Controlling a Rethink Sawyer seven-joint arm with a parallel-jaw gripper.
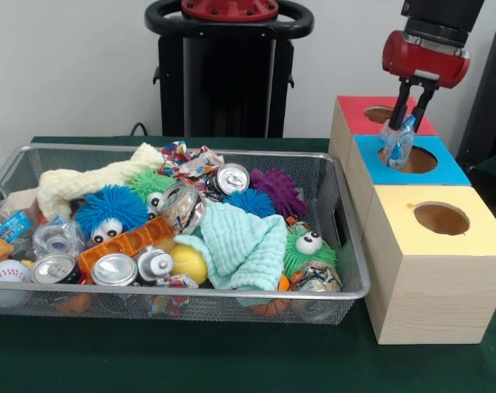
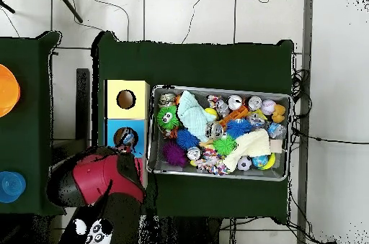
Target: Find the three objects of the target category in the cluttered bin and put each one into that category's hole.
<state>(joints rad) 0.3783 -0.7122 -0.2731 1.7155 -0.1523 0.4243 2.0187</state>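
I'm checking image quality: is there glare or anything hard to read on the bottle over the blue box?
Front view: the bottle in the gripper is see-through, its outline faint against the blue-topped box. Overhead view: the arm hides the gripper; the hole shows something indistinct.

bin [image 1: 19, 155]: silver wire mesh | bottle [image 1: 399, 141]: clear plastic | box [image 1: 444, 286]: pale wood
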